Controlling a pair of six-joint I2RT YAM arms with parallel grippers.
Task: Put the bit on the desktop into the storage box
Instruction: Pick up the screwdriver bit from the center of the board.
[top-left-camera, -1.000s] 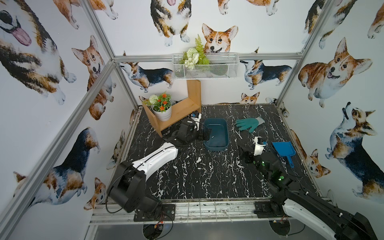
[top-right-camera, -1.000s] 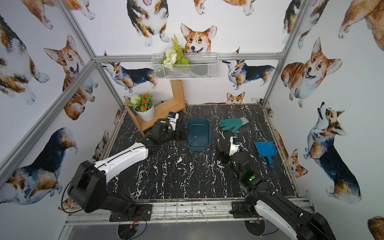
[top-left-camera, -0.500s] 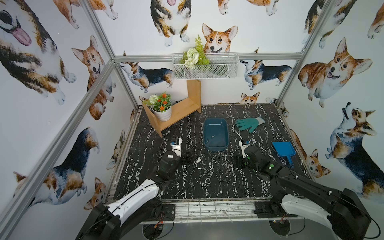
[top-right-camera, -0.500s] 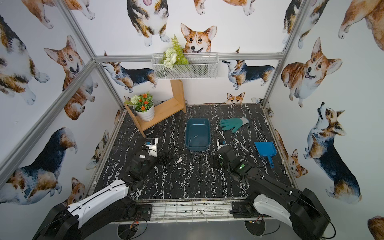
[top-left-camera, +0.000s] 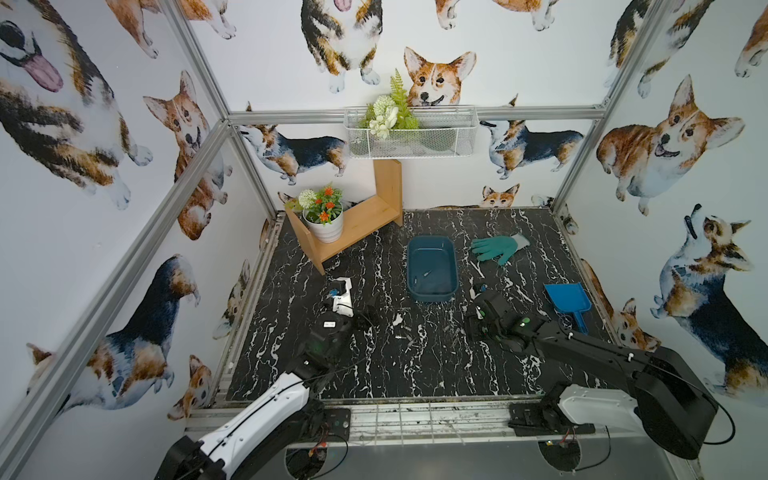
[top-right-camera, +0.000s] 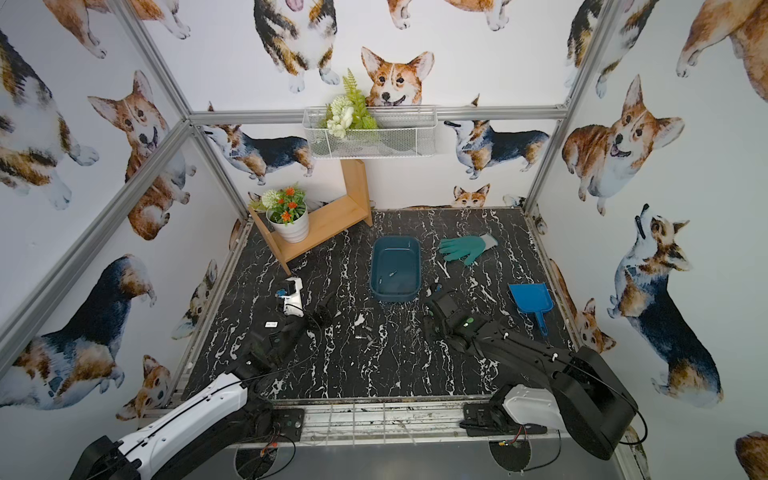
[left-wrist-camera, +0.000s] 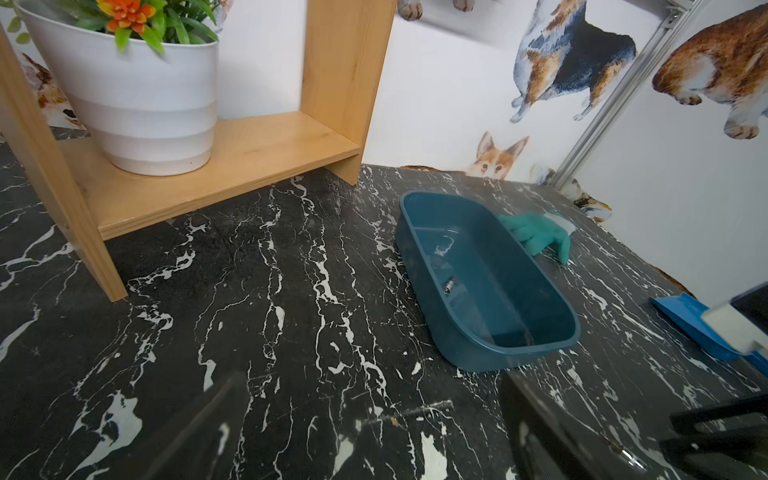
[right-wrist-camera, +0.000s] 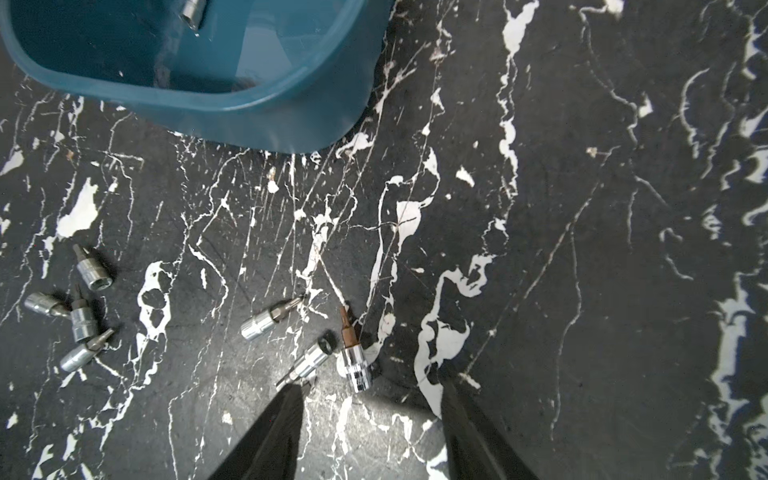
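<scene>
- Now, in both top views the bits (top-left-camera: 406, 334) lie on the desktop (top-left-camera: 374, 374), just on the near side of the storage box (top-left-camera: 433, 296). They sit between the left gripper (top-left-camera: 371, 311) and the right gripper (top-left-camera: 469, 330). They look too small here to tell which way they point.
- From the left wrist, the left gripper's fingers (left-wrist-camera: 199, 415) stand wide apart and hold nothing. A lone bit (left-wrist-camera: 448, 286) lies inside the box.
- From the right wrist, the right gripper's fingers (right-wrist-camera: 270, 436) are partly open. One finger is on each side of the brown-tipped bit (right-wrist-camera: 353, 357), and they are not pinching it. That bit lies flat. Its long way runs from the gripper out toward the box, with the brown tip far and the fat shiny end near.
- A second bit (right-wrist-camera: 307, 365) lies just beside it, right at one fingertip. I think that finger could shove it or catch it too. The round bit might also roll or pop out of the squeeze.
</scene>
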